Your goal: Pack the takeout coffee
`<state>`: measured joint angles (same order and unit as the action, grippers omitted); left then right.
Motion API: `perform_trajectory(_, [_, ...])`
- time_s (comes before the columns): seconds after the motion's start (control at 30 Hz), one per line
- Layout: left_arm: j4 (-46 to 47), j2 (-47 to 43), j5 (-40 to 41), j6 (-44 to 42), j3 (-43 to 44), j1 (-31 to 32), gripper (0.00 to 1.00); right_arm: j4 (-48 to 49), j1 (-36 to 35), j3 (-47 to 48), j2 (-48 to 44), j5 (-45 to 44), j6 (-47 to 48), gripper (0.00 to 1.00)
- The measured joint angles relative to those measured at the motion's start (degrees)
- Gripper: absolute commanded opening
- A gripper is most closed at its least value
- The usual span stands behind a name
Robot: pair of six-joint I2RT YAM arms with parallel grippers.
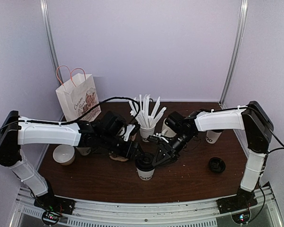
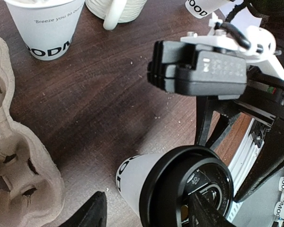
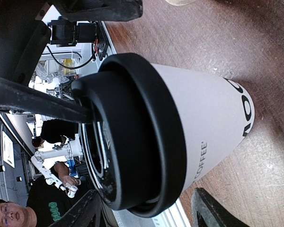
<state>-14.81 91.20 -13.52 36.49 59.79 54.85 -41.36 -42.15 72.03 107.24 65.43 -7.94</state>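
Note:
One takeout coffee cup (image 1: 145, 166), white with a black lid, stands upright at the table's middle front. My left gripper (image 1: 136, 153) comes at it from the left and my right gripper (image 1: 157, 157) from the right. In the left wrist view the cup (image 2: 137, 179) sits between the open jaws of the left gripper (image 2: 146, 215); one finger (image 2: 87, 215) stands clear of its wall, the other overlaps the lid (image 2: 189, 189). The right gripper (image 3: 146, 215) is open, with the cup (image 3: 203, 118) just beyond its fingers. A lidless white cup (image 1: 213, 136) stands at the right, and a loose black lid (image 1: 217, 164) lies nearby.
A brown pulp cup carrier (image 2: 14, 165) lies left of the cup, under my left arm. Behind stand a cup full of white sticks (image 1: 146, 127), a cream mug (image 2: 116, 9) and another printed cup (image 2: 47, 28). A white bowl (image 1: 64, 154) and a paper bag (image 1: 78, 97) are at the left.

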Motion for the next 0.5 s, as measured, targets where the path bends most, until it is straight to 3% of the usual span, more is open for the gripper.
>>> perform_trajectory(0.5, [0.85, 0.02, -0.46, 1.16, -0.87, 0.00, 0.57, -1.18, -1.46, 0.81, 0.83, -0.59, 2.84, 0.70])
